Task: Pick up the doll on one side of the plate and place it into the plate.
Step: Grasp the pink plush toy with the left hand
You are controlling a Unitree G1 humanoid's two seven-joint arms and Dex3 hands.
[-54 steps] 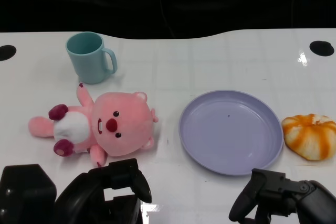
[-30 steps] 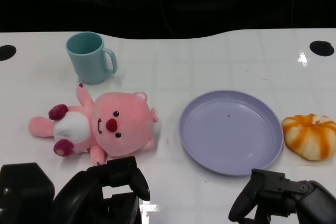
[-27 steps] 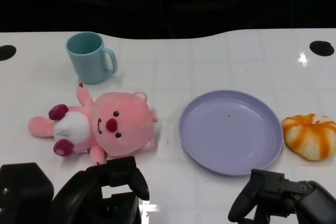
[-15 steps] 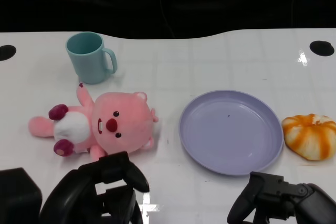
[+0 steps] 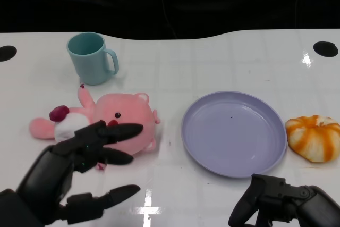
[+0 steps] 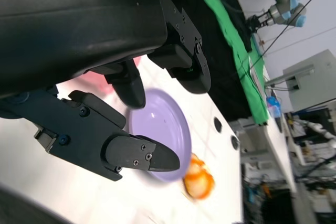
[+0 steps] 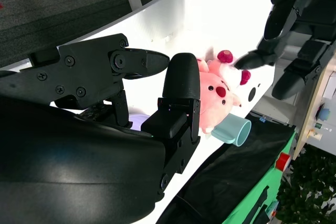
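I can read no text, label, brand, number or sign in any of my views, on anything on the table or on my own hands.

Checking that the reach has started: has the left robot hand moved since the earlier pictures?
Yes. The left robot hand has risen and opened, its fingers now overlapping the pink doll, away from the picture's lower edge.
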